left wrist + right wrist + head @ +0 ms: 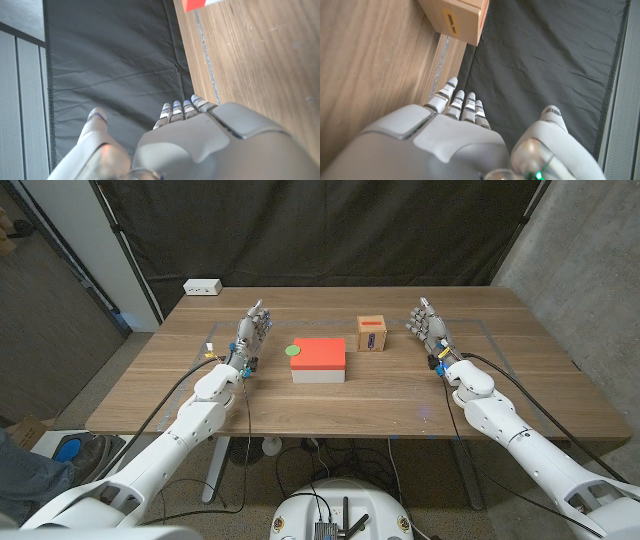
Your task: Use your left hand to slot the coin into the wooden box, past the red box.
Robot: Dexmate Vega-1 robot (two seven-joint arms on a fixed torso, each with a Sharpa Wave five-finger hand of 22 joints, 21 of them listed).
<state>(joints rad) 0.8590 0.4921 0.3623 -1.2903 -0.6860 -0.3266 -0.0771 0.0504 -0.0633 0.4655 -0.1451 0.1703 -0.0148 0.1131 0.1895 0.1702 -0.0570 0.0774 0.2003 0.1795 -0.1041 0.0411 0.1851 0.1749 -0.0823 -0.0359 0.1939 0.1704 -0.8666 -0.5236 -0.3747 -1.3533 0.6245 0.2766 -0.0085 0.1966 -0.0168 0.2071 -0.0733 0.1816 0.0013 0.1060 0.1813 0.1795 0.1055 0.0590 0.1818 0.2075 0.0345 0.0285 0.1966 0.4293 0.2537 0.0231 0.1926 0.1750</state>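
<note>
My left hand (252, 336) is empty, fingers apart. Coin (294, 349) sits just to its right, on the red box's left edge; wooden box (372, 334) is beyond that.

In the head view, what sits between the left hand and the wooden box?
In the head view, between the left hand and the wooden box lie the green coin and then the red box. The coin rests on the red box's left edge.

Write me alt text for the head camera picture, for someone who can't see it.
Two white robot arms reach onto a wooden table, the left hand and right hand both empty. Between them sits a red box with a green coin at its left edge and a wooden box behind it.
</note>
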